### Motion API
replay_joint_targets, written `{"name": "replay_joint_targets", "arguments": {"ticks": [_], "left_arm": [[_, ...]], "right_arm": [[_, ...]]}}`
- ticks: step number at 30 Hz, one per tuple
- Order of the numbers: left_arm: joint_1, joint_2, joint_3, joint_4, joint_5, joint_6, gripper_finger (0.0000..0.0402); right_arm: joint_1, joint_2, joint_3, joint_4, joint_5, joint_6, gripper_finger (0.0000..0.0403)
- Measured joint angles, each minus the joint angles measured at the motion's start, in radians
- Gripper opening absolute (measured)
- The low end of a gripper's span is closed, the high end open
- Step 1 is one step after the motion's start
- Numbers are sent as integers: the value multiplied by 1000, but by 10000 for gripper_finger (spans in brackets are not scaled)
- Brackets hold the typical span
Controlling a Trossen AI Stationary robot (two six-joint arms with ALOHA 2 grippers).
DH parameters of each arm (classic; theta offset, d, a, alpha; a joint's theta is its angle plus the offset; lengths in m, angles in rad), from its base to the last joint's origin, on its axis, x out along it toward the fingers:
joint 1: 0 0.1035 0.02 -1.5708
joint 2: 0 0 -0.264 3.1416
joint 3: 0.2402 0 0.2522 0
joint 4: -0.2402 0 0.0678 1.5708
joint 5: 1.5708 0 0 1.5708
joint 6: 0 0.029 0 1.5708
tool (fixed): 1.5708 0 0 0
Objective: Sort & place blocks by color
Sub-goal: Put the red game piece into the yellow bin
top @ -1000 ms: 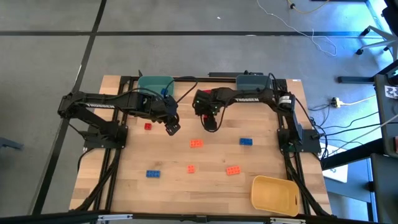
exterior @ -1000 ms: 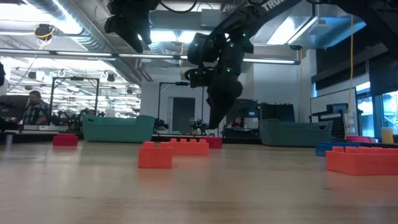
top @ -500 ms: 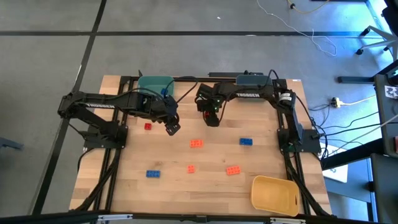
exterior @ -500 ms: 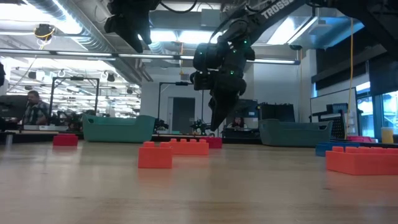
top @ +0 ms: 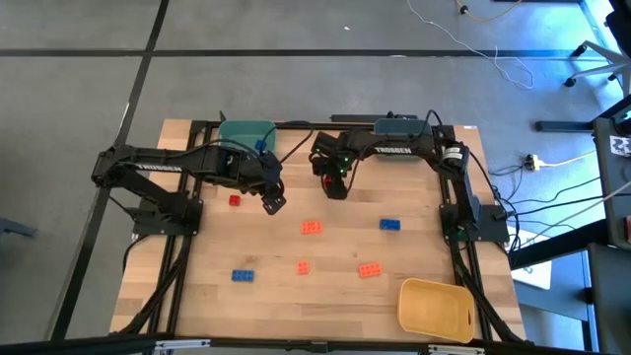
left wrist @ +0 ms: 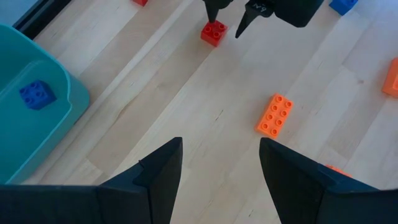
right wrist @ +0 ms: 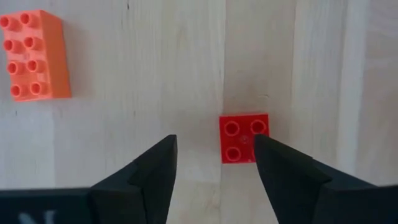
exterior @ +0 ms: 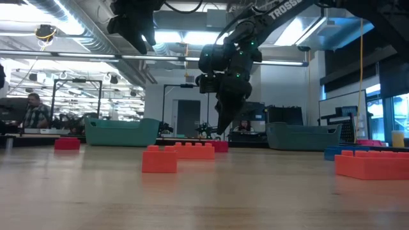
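Observation:
My right gripper is open and points down over a small red square block, which lies flat on the table just off its right finger. The left wrist view shows the same block below those fingers. My left gripper hangs open, high above bare wood. Another red block lies to its left. Orange blocks and blue blocks lie scattered on the table's middle and near part. One blue block sits inside the teal bin.
The teal bin and a grey-blue bin stand at the far edge. A yellow bin sits at the near right corner. In the low view a person sits far off in the room on the left.
My right gripper has drawn back a little toward the far edge, tipping more upright, then held still. Its fingers stay open. The blocks and my left arm have not moved.

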State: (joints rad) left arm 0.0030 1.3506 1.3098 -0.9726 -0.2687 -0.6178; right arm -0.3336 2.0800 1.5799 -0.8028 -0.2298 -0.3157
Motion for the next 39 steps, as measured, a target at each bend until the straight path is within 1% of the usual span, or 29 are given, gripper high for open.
{"name": "replay_joint_targets", "arguments": {"ticks": [3, 7, 9, 12, 18, 22, 26, 39], "left_arm": [[0, 0, 0, 0, 0, 0, 208], [0, 0, 0, 0, 0, 0, 208], [0, 0, 0, 0, 0, 0, 208], [0, 0, 0, 0, 0, 0, 208], [0, 0, 0, 0, 0, 0, 208], [0, 0, 0, 0, 0, 0, 208], [0, 0, 0, 1, 0, 0, 208], [0, 0, 0, 2, 0, 0, 208]], "right_arm": [[0, 0, 0, 0, 0, -3, 234], [0, 0, 0, 14, 1, -30, 283], [0, 1, 0, 25, 27, -40, 305], [0, 1, 0, 26, 58, -57, 322], [3, 3, 0, 24, 110, -83, 325], [3, 15, -1, 29, 112, -93, 326], [3, 41, -1, 29, 109, -135, 326], [-8, 95, -1, 58, 99, -139, 326]]}}
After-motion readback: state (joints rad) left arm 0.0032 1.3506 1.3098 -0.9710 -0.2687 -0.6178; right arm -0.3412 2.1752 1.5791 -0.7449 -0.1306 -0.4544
